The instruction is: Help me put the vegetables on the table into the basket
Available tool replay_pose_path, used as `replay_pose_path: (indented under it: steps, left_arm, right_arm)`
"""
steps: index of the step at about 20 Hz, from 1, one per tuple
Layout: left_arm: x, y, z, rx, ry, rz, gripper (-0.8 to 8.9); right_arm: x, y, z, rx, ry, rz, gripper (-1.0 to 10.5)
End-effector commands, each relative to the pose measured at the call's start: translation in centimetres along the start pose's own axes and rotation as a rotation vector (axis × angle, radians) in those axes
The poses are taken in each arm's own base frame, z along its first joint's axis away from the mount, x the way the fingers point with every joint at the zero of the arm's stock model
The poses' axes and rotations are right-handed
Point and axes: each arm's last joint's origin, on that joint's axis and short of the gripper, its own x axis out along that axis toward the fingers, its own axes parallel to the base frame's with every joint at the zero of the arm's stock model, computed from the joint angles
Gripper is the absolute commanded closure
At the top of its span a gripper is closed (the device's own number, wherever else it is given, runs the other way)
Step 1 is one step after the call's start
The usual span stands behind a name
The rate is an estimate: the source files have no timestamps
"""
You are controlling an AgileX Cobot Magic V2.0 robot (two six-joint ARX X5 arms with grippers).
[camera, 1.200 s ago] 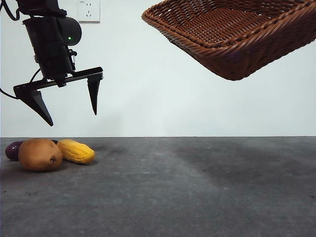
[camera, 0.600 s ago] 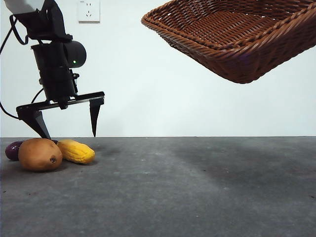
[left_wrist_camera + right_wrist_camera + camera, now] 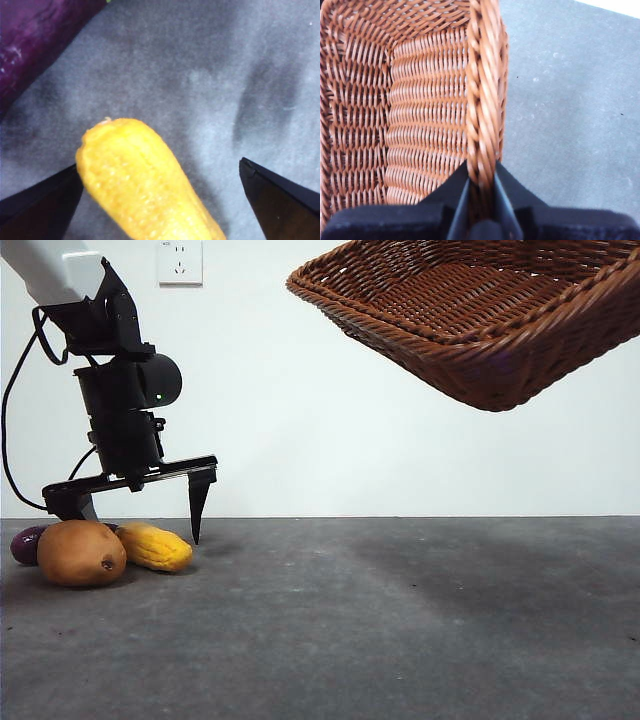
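A: Even, bright light is falling on the table [image 3: 400, 620]; soft shadows are lying beneath the basket [image 3: 470, 320].

B: The left wrist view is showing the yellow vegetable [image 3: 145, 190].

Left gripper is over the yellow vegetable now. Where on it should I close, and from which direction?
Come straight down and close across the yellow vegetable at its thick middle, jaws on its long sides. It lies flat on the table, and the open left gripper already straddles it. The potato sits close beside it, so I'd keep the jaws clear of that side.
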Motion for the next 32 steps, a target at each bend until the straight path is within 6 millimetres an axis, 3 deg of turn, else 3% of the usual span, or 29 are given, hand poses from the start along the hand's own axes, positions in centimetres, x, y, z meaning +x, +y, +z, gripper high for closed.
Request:
replay_pose_path:
  steps: [1,4,6,9,12,17,21,24,29,32]
  left_arm:
    - [1.0,0.0,0.1,-0.009,-0.006,-0.005,3.44]
    - [1.0,-0.1,0.2,-0.002,-0.008,-0.023,5.98]
    - [0.9,-0.2,0.4,0.015,-0.023,-0.038,7.03]
    - [0.9,-0.4,0.5,0.019,-0.022,-0.085,7.29]
    - [0.9,-0.7,0.8,0.026,-0.042,-0.137,8.21]
    - [-0.1,-2.1,1.4,0.075,-0.064,-0.319,8.21]
    - [-4.8,-2.8,1.5,0.224,-0.151,-0.374,8.21]
    - [-10.7,-2.6,0.7,0.348,-0.251,-0.395,8.21]
    - [-20.6,-1.3,-2.5,0.502,-0.396,-0.481,8.21]
    - [-23.7,-0.2,-5.4,0.55,-0.427,-0.525,8.21]
  right_arm:
    - [-0.1,0.0,0.2,-0.006,-0.024,0.005,9.6]
    - [-0.1,0.0,0.2,-0.01,-0.027,0.005,9.6]
    - [-0.1,0.0,0.3,-0.012,-0.032,0.004,9.6]
    - [-0.1,0.0,0.3,-0.012,-0.035,0.004,9.6]
    - [-0.1,0.0,0.3,-0.014,-0.035,0.004,9.6]
    - [-0.1,0.0,0.3,-0.012,-0.03,0.004,9.6]
    - [0.9,-0.1,0.3,0.003,-0.001,0.006,9.6]
    - [2.8,-0.4,0.3,0.037,0.052,0.008,9.6]
    - [7.0,-1.0,0.2,0.095,0.154,0.015,9.6]
    - [9.4,-1.2,0.0,0.13,0.206,0.024,9.6]
